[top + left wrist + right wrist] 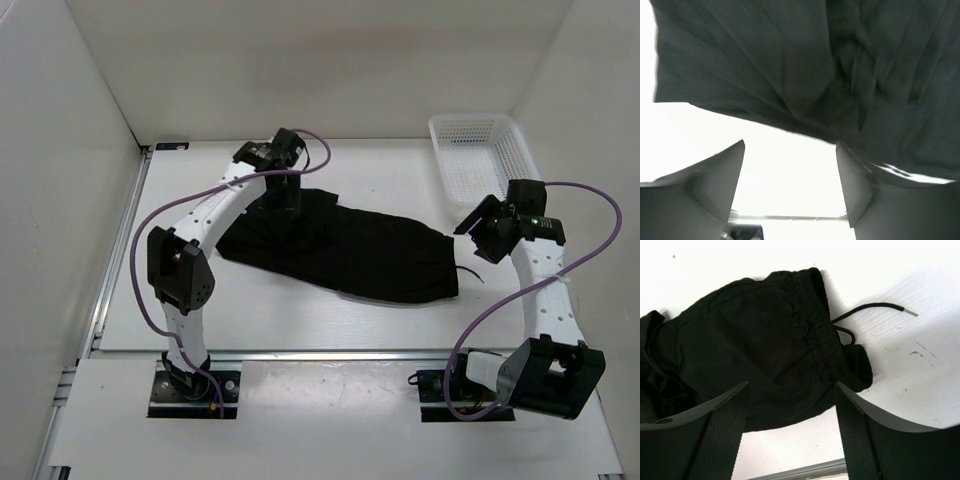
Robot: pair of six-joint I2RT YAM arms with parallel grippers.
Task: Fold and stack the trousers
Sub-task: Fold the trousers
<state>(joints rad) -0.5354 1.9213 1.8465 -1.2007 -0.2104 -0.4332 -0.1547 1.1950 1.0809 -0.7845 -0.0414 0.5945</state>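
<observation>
We are moving the left gripper high over the left end of the trousers, with its jaws standing apart and nothing between them. In the left wrist view only bare table is showing between the fingers, and the creased cloth is lying just beyond their tips. We judge the reason to be this: with the claw open, the cloth is resting under its own weight and is not being dragged.

The trousers are lying across the middle of the table as one dark, elongated bundle, apparently doubled lengthwise. Their waistband is at the right end. The drawstring is trailing onto the table beside it.

We are holding the right gripper high up near that waistband end, jaws likewise apart and empty. This is probably so that it is standing ready to take the waistband for the next fold.

The white basket is sitting at the far right, apart from the cloth. We are treating the fold as incomplete, since the bundle is lying long and loose.
</observation>
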